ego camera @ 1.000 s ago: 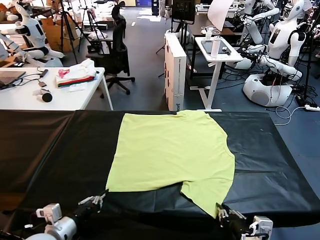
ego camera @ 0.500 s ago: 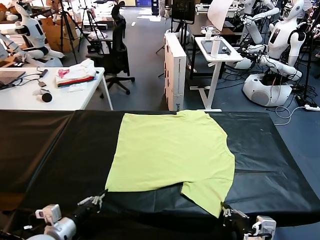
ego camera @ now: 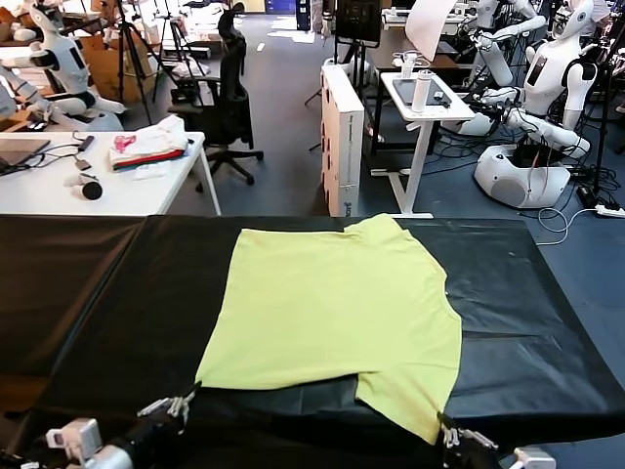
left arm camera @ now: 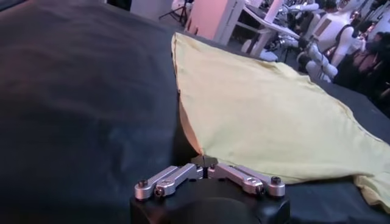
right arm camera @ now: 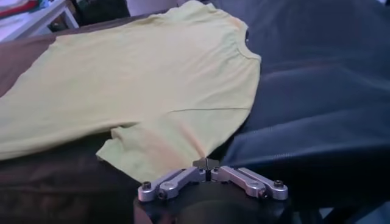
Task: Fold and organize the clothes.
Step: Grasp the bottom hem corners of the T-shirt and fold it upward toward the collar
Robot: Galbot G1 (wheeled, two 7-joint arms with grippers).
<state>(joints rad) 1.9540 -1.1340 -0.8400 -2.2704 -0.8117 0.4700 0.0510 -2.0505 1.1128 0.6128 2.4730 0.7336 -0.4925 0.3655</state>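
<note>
The clothes are one lime-yellow T-shirt (ego camera: 332, 308) lying flat on the black-covered table (ego camera: 98, 283), its collar to the right. My left gripper (ego camera: 182, 402) is at the near left, shut on the shirt's near left corner (left arm camera: 196, 148). At the near right, my right gripper (ego camera: 447, 433) is shut on the tip of the near sleeve (right arm camera: 177, 146). In the left wrist view the left gripper (left arm camera: 204, 161) has its jaws together with cloth running into them. The right gripper (right arm camera: 207, 163) looks the same in the right wrist view.
Beyond the table's far left stands a white desk (ego camera: 59, 191) with a white, pink and red pile of cloth (ego camera: 148, 145). An office chair (ego camera: 227, 98), a white box (ego camera: 342, 137), a small stand (ego camera: 425, 98) and other robots (ego camera: 547, 98) stand behind.
Both grippers have drawn back toward the table's near edge, and the shirt has slid toward me with them. Its near side now lies lower in the head view.
</note>
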